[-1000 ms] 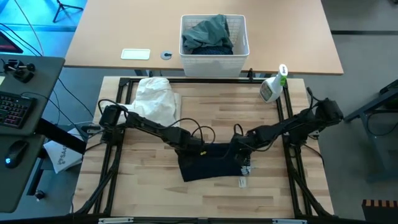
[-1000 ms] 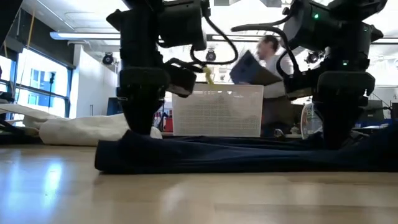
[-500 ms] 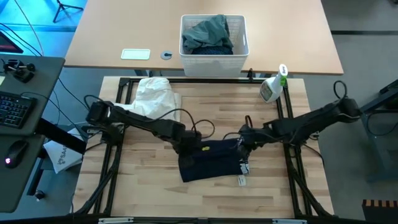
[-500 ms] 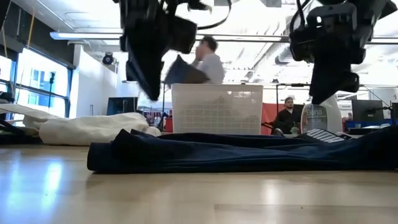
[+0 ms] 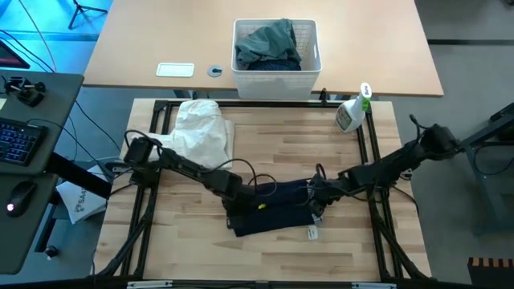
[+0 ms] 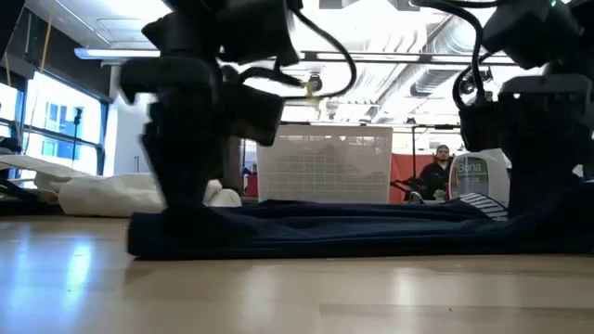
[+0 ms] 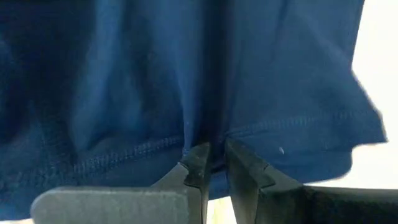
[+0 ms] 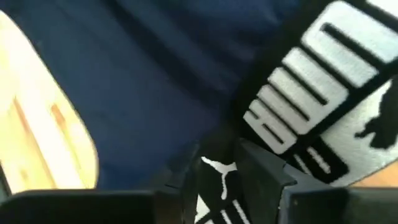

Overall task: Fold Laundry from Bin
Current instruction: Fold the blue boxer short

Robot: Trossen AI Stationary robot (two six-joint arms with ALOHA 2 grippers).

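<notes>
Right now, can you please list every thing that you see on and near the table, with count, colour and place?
dark garment: 1, navy with a black Puma band, flat at table centre
white cloth: 1, white, table's far left part
bin: 1, white, on the desk beyond the table
grey-green top: 1, grey-green, piled in the bin
spray bottle: 1, white with green top, table's far right corner
keyboard: 1, black, on the side desk to the left
mouse: 1, dark, near the keyboard
person: 1, dark clothes, seated in the room behind
left tool: 1, dark, shut on the garment's left edge
right tool: 1, dark, part open on the band at the garment's right edge
</notes>
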